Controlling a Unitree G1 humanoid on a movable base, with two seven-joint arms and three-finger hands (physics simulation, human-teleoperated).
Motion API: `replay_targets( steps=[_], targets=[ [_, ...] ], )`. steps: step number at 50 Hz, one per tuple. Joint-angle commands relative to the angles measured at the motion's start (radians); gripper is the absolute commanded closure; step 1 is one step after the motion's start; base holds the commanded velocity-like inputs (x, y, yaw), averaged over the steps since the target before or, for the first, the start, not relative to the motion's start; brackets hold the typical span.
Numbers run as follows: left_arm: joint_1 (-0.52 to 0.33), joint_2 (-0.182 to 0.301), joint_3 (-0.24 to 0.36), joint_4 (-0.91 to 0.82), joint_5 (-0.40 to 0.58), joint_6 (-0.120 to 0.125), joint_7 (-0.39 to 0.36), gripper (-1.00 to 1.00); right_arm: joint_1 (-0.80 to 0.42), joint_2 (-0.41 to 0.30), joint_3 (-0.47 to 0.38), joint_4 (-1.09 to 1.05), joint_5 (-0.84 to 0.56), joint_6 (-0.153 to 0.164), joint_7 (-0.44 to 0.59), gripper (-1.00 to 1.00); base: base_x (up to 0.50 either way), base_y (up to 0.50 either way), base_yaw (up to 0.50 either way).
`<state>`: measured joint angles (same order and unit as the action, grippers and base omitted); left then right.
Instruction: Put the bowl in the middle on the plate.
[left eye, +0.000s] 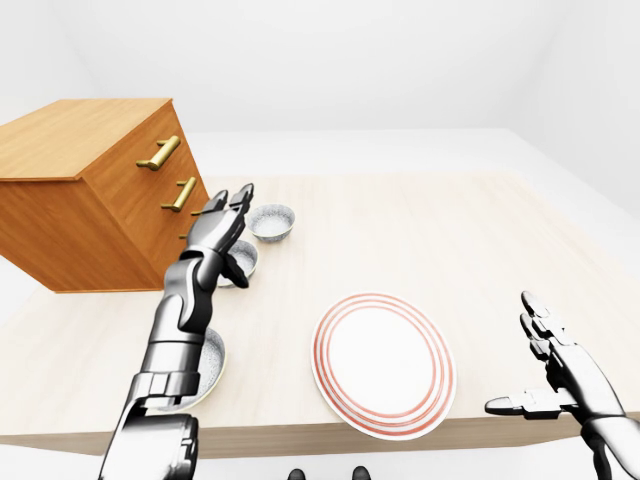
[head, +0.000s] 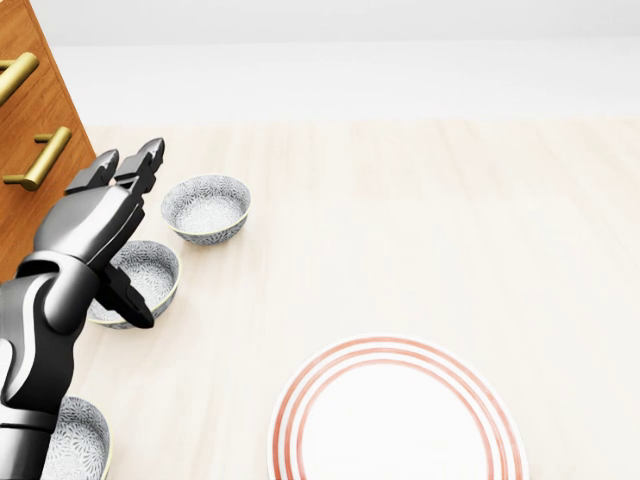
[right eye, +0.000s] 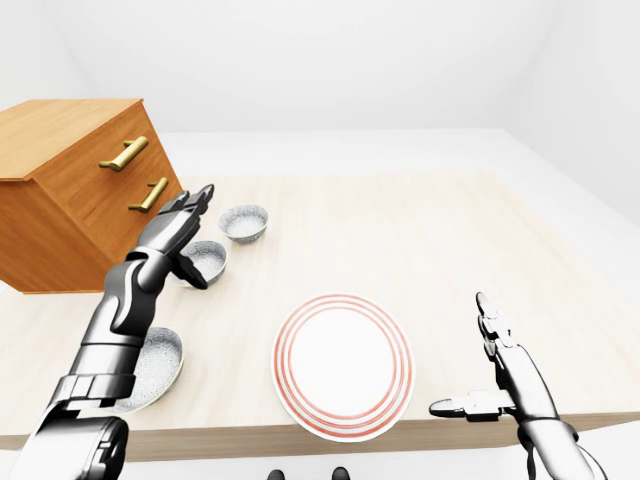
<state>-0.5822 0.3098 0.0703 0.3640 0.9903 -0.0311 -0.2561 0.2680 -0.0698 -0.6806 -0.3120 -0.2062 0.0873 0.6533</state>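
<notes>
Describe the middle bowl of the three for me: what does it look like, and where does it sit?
The middle bowl is small, round and shallow, ceramic-looking, with a grey-and-white speckled pattern inside and out and a pale rim. It looks empty and stands upright on the light wooden table, near the head view's left edge, between a matching upper bowl and lower bowl, apart from both. The open left hand is over its left part and hides it; whether the thumb touches it cannot be told.
</notes>
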Motion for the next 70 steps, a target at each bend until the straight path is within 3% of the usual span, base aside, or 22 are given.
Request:
replay_targets(
  steps=[1, 18, 25, 32, 37, 41, 51, 60, 70],
  targets=[
    [-0.026, -0.012, -0.015, 0.035, 0.005, -0.002, 0.015, -1.00, 0.003, 0.002, -0.001, -0.006, 0.000, 0.000, 0.003, -1.00, 0.00, 0.00, 0.00],
    [-0.017, -0.020, -0.023, 0.046, 0.020, -0.008, 0.012, -1.00, -0.001, 0.000, -0.001, 0.005, 0.000, 0.000, 0.001, -1.00, 0.00, 0.00, 0.00],
    [0.031, -0.022, -0.012, -0.058, 0.022, 0.010, -0.046, -1.00, 0.001, -0.001, -0.001, 0.007, 0.001, 0.000, 0.000, -1.00, 0.00, 0.00, 0.00],
    [0.051, -0.018, -0.006, -0.049, 0.022, -0.004, -0.034, -1.00, -0.001, -0.002, 0.001, 0.010, 0.000, 0.000, -0.002, -1.00, 0.00, 0.00, 0.00],
    [0.070, -0.023, -0.007, -0.075, 0.028, 0.003, -0.048, -1.00, -0.001, -0.003, 0.002, 0.015, 0.001, 0.000, -0.004, -1.00, 0.00, 0.00, 0.00],
    [0.062, -0.014, -0.006, -0.025, 0.022, -0.023, -0.026, -1.00, 0.000, -0.002, 0.002, 0.009, 0.001, 0.000, -0.003, -1.00, 0.00, 0.00, 0.00],
    [0.069, -0.020, -0.005, -0.062, 0.026, 0.001, -0.051, -1.00, -0.001, -0.003, 0.002, 0.009, 0.001, 0.000, -0.003, -1.00, 0.00, 0.00, 0.00],
    [0.063, -0.022, -0.015, 0.018, 0.026, -0.029, 0.008, -1.00, -0.001, -0.001, 0.000, -0.003, 0.000, 0.000, 0.003, -1.00, 0.00, 0.00, 0.00],
    [0.083, -0.028, -0.016, -0.033, 0.033, -0.018, -0.032, -1.00, 0.000, 0.000, 0.000, -0.003, -0.001, 0.000, 0.003, -1.00, 0.00, 0.00, 0.00]
  ],
)
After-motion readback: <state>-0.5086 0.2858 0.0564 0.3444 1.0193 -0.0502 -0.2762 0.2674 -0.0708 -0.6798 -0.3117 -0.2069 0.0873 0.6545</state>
